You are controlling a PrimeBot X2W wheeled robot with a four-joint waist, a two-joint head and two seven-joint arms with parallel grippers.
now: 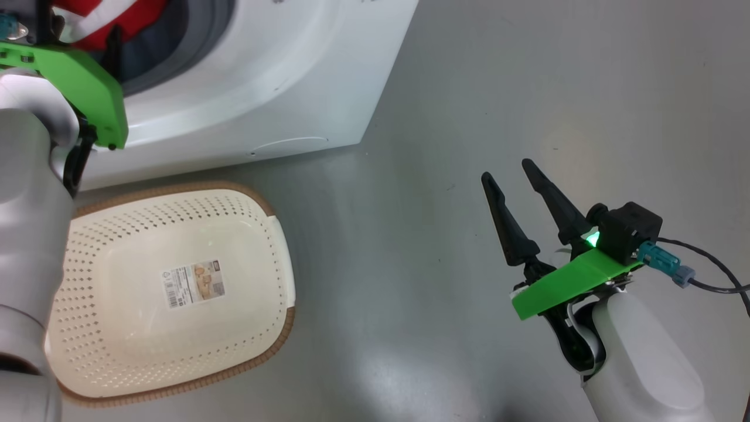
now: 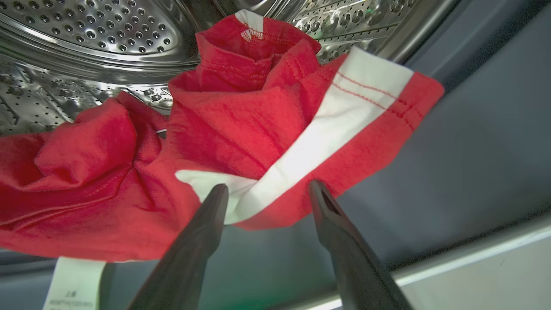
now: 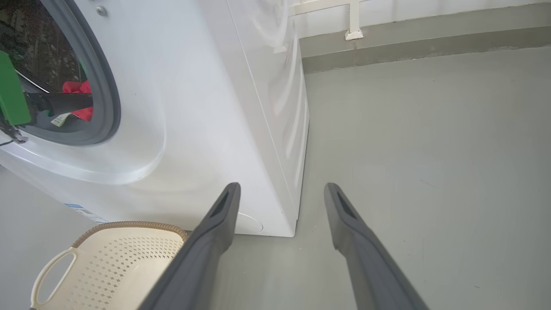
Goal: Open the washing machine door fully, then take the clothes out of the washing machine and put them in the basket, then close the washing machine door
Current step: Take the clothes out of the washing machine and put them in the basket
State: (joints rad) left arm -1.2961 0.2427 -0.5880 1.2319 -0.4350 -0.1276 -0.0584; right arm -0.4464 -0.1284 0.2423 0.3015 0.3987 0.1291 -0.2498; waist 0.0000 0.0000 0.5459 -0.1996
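The red clothes (image 2: 241, 116), with a white stripe, lie bunched at the mouth of the washing machine (image 3: 193, 107), draped from the steel drum (image 2: 86, 26) onto the grey gasket (image 2: 473, 150). My left gripper (image 2: 269, 186) is open at the opening, its tips at the striped hem with nothing clamped. In the head view the clothes (image 1: 111, 17) show above my left wrist. The cream basket (image 1: 176, 189) stands on the floor in front of the machine. My right gripper (image 1: 506, 170) hangs open over bare floor to the right. The washing machine door is out of view.
Grey floor (image 1: 445, 117) stretches right of the machine. A white tag (image 2: 73, 280) hangs from the clothes. A wall base with a white rail (image 3: 353, 21) runs behind the machine. A dark cable (image 1: 715, 269) trails from my right wrist.
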